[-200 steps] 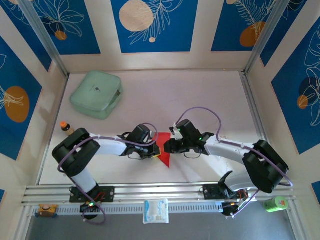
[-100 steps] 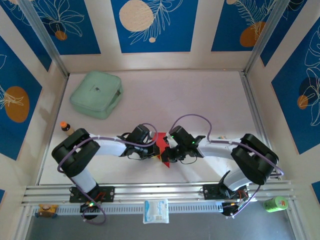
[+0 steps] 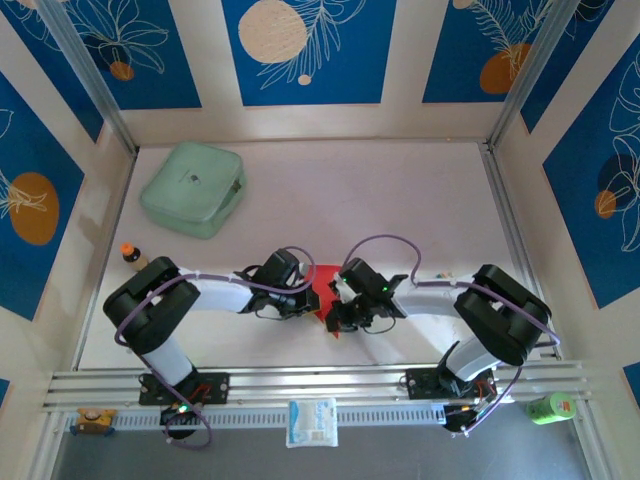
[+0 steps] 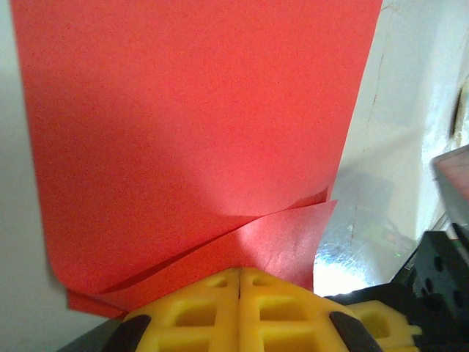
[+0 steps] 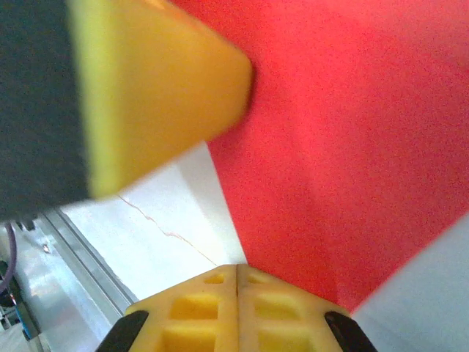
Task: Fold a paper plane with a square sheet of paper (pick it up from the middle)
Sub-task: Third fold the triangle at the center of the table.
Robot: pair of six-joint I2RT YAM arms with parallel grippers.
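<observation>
Near the middle of the pale surface, towards its near edge, the left arm and right arm meet tip to tip. The thin, bright red paper sheet lies between them. From above, the red paper sheet shows as a narrow creased shape whose long axis runs far to near, tapering to a point on the near side. The two arms reach it from opposite sides, across that axis. In the left wrist view the left fingers are clenched flat against each other. Two layers of the red paper sheet converge into their seam, so they appear to be grasping a folded edge, with the rest spreading away ahead of them. In the right wrist view the right fingers are also pressed fully together. The red paper sheet starts right at their tips and extends ahead and to the right. Whether paper is pinched between them or only touched cannot be told. A blurred yellow pad, probably one of the left fingers, sits close by. Neither arm is clearly nearer, since both are at the sheet. The next fold likely depends on each side keeping its hold across the long axis.
</observation>
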